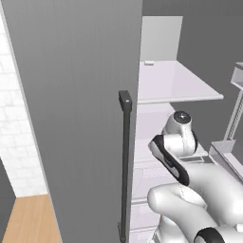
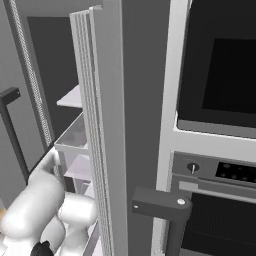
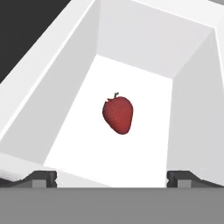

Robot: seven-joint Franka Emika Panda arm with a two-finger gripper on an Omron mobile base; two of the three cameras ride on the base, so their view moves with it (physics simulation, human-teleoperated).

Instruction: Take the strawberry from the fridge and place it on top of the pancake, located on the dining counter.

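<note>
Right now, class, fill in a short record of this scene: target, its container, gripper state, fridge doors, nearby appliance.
target: strawberry, lying alone, untouched
container: white bin with tall walls, seen from above
gripper: gripper open, fingertips apart above the bin's near rim
fridge doors: fridge open, white shelf showing
nearby appliance: black oven beside the fridge

The strawberry (image 3: 118, 115) is showing a dull, finely pitted red skin inside a smooth matt white plastic bin (image 3: 70, 105), while the fridge (image 1: 76, 118) door is looking matt grey with a dark satin handle (image 1: 126, 161).
</note>
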